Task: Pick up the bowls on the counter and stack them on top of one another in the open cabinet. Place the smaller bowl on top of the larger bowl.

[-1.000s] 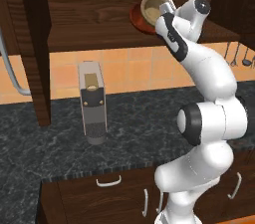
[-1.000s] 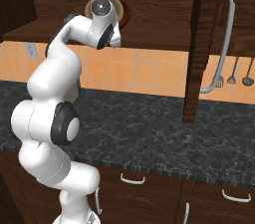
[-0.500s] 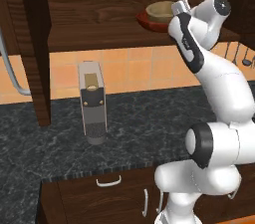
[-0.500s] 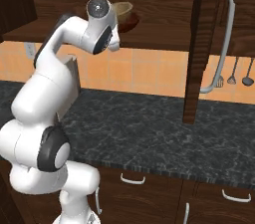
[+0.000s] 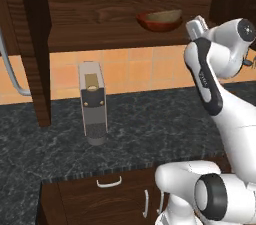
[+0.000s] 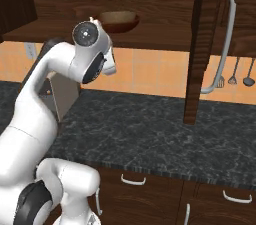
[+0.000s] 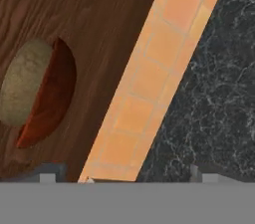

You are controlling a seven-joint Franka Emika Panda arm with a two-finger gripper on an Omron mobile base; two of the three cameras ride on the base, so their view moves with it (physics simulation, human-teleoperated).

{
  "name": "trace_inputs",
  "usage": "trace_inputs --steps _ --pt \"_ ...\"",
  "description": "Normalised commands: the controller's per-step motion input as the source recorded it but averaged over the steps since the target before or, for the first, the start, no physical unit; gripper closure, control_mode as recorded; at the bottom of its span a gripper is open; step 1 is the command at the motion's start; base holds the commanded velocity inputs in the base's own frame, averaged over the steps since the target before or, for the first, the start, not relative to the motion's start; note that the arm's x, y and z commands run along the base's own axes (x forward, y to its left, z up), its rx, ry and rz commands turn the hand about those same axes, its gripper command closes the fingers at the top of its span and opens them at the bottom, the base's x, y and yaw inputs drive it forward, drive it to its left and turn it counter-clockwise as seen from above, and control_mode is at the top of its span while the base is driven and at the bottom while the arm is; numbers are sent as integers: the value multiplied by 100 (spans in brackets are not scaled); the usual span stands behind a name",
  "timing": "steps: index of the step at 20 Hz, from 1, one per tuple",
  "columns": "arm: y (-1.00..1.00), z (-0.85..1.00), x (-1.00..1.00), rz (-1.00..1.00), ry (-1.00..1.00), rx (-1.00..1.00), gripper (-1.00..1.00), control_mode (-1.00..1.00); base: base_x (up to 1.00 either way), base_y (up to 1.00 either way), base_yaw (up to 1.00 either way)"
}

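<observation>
The larger reddish-brown bowl (image 5: 158, 23) stands on the shelf of the open cabinet (image 5: 100, 35), with the smaller tan bowl (image 5: 165, 15) nested inside it. From the right base view, the red bowl (image 6: 120, 25) and the tan bowl (image 6: 118, 17) sit just behind the arm. Seen from the hand, the tan bowl (image 7: 22, 82) lies within the red bowl (image 7: 50, 103) on the wood shelf (image 7: 104, 14). My gripper (image 7: 124, 175) is open and holds nothing. It hangs right of the bowls and apart from them (image 5: 196, 23).
A grey box-shaped appliance (image 5: 93, 104) stands on the dark marbled counter (image 5: 150, 129). The cabinet door (image 6: 202, 44) with its long handle (image 6: 226, 34) juts out over the counter. Utensils (image 6: 235, 71) hang on the orange tiled wall. Lower cabinets carry white handles (image 5: 110, 183).
My gripper has let go of the tan bowl, which now rests tilted in the red bowl. The hand has drawn back from the shelf, down and to the right.
</observation>
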Motion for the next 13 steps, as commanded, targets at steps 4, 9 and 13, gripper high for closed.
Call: trace_inputs --steps 4,9,13 --pt "51 -100 -100 11 19 -53 -100 -100 0 0 0" --pt "54 -100 -87 25 23 -58 -100 -100 0 0 0" --pt "31 -100 -16 12 10 -80 -100 -100 0 0 0"
